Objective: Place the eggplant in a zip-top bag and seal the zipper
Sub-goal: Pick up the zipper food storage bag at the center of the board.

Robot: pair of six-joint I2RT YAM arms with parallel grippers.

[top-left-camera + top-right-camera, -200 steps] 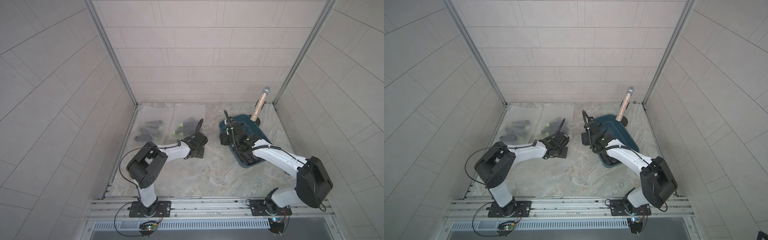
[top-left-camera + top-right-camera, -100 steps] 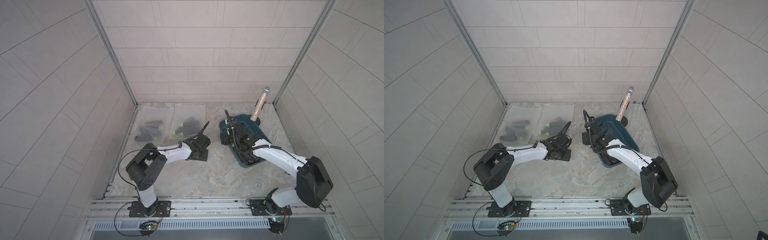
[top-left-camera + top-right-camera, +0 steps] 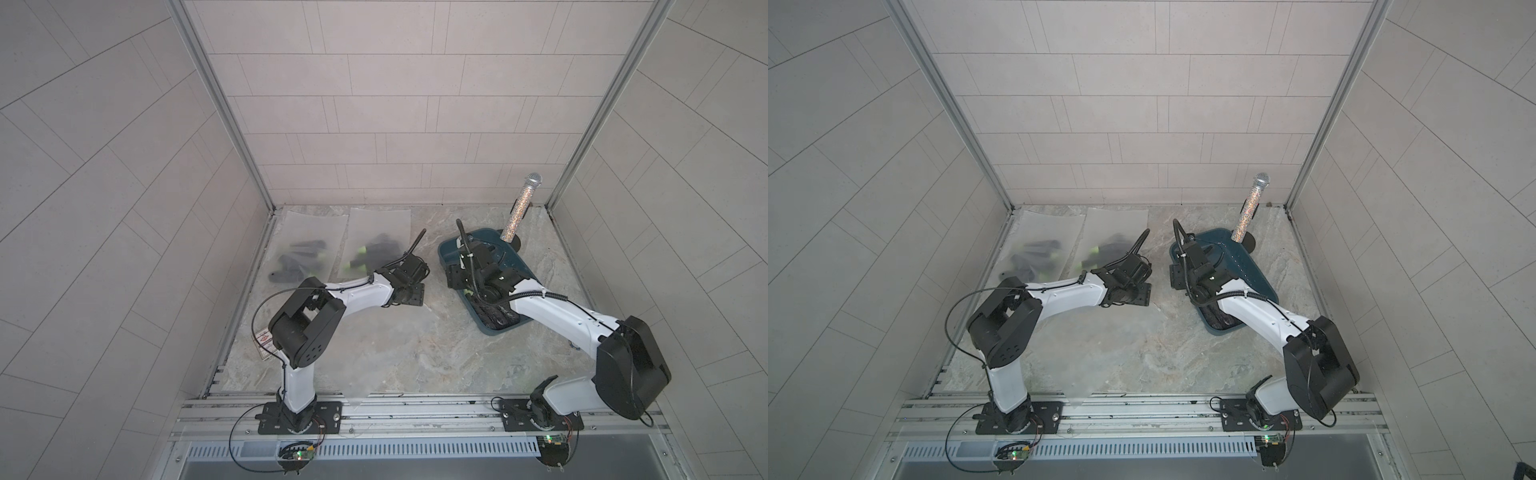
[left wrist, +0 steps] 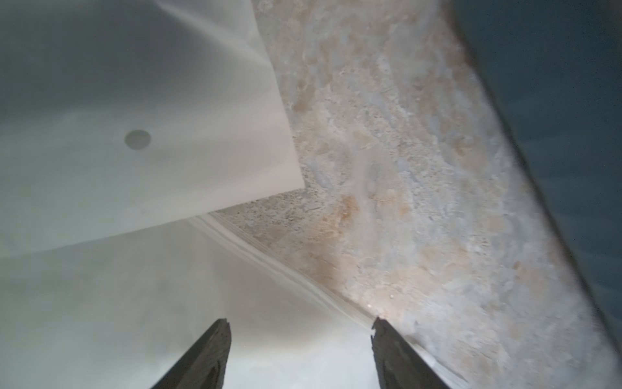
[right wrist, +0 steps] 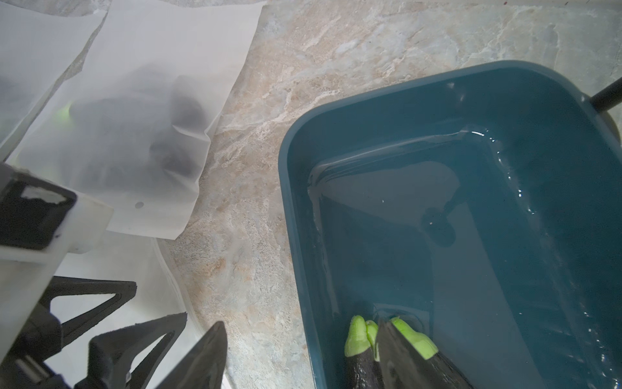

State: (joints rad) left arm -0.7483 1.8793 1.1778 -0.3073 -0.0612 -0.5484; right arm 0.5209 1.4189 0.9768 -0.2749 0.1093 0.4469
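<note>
My marbled tabletop (image 3: 395,353) is boxed in by grey tiled walls (image 3: 374,124). My left gripper (image 4: 301,336) is spread wide over a frosted bag (image 4: 134,303). My right gripper (image 5: 300,325) gapes astride the teal tray (image 3: 517,264). The eggplant (image 3: 496,318) lies in that tray, right of centre, mostly hidden under my arm.

Eggplants (image 5: 356,340) cropped by frame edge

Robotics lab cell, 2 arms (image 3: 361,296) bolted to an aluminium rail (image 3: 415,412), tile-pattern panel walls (image 3: 395,104)
</note>
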